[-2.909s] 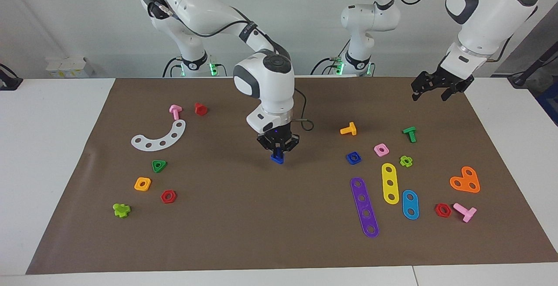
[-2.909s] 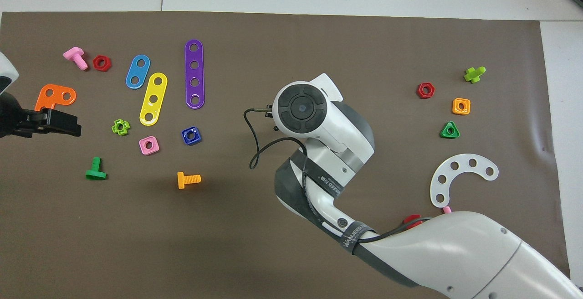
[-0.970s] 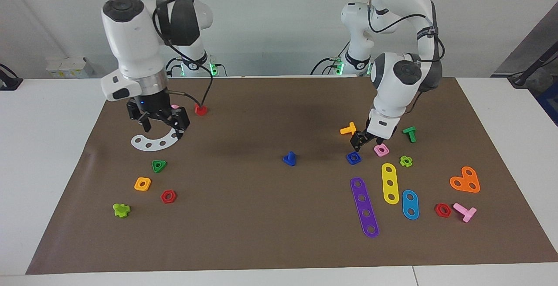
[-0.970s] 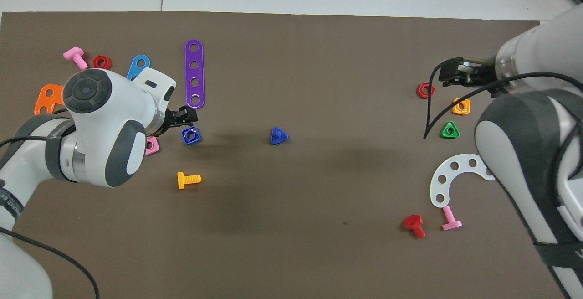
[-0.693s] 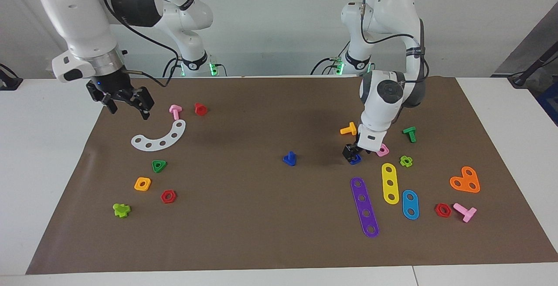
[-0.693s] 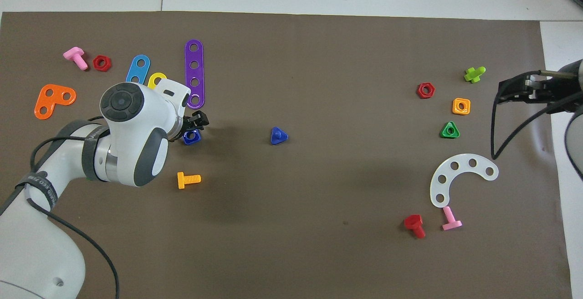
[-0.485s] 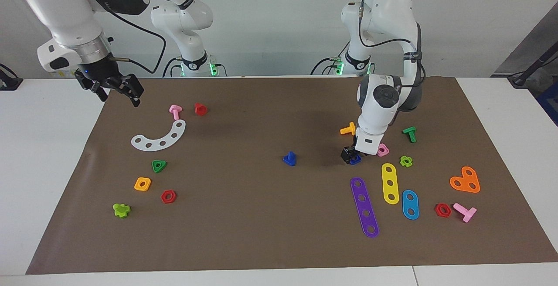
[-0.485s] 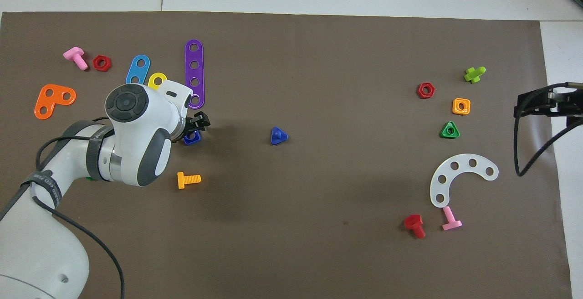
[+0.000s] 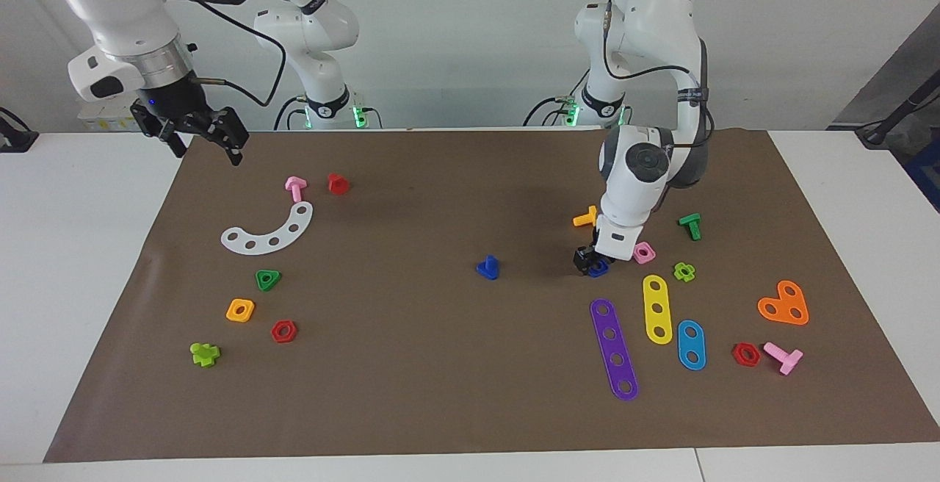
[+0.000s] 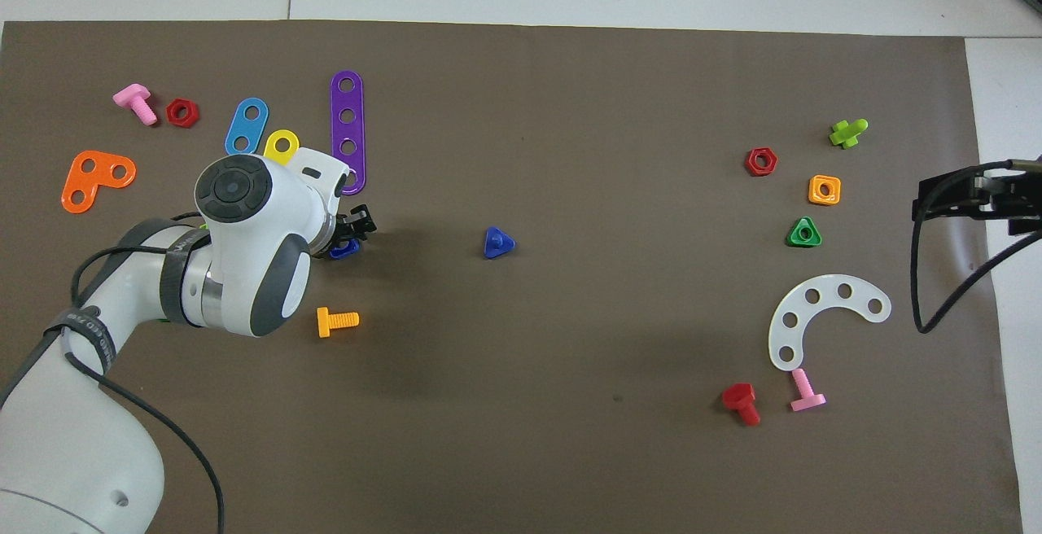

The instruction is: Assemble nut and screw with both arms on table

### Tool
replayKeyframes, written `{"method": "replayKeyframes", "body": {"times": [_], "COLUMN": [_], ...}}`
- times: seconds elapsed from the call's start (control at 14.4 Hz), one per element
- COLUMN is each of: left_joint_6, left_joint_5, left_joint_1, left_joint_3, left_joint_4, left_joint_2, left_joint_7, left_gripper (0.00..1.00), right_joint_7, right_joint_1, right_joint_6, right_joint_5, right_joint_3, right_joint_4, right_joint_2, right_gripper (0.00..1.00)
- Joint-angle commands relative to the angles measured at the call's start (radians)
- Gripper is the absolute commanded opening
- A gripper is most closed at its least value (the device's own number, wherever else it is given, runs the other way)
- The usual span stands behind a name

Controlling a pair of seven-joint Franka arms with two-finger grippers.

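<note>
The dark blue nut (image 9: pixel 599 270) lies on the brown mat (image 9: pixel 440 379) toward the left arm's end of the table; in the overhead view (image 10: pixel 346 250) only its edge shows. My left gripper (image 9: pixel 591 263) is down on the nut and covers most of it (image 10: pixel 352 234). The dark blue screw (image 9: pixel 487 267) (image 10: pixel 497 242) stands on its head near the middle of the mat, shaft up, free of both grippers. My right gripper (image 9: pixel 192 133) is open, empty and raised over the mat's edge at the right arm's end (image 10: pixel 973 196).
A pink nut (image 9: pixel 643 252), an orange screw (image 9: pixel 587 217), and a purple strip (image 9: pixel 614 348) and a yellow one (image 9: pixel 657 308) lie close around the left gripper. A white curved strip (image 9: pixel 268 231) and several small nuts and screws lie toward the right arm's end.
The right arm set the screw on the mat, let go and swung up to its end of the table. The left arm came in from its end and lowered onto the nut.
</note>
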State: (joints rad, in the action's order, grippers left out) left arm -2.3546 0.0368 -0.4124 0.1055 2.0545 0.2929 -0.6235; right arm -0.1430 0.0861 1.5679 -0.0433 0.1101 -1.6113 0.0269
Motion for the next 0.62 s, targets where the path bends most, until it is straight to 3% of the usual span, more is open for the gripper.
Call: {"method": "replayKeyframes", "body": {"times": [0.0,0.55], "left_joint_6": [-0.018,-0.018], "left_joint_5": [0.003,0.002], "left_joint_1": [-0.019,-0.019], "left_joint_3": [0.016,0.016], "left_joint_4": [0.026,0.024], "left_joint_2": [-0.014,-0.014], "left_joint_7": [-0.013,-0.005], "left_gripper": [0.7,0.46], "right_joint_7": [0.017,0.01], "right_joint_1": [-0.006,-0.005], "right_joint_6": [-0.042,-0.016], "right_joint_5": [0.03,0.063], "right_joint_3": [-0.015,-0.014], "right_joint_4": [0.008,-0.012], "right_joint_2": [0.008,0.014], "right_gripper": [1.0,1.0]}}
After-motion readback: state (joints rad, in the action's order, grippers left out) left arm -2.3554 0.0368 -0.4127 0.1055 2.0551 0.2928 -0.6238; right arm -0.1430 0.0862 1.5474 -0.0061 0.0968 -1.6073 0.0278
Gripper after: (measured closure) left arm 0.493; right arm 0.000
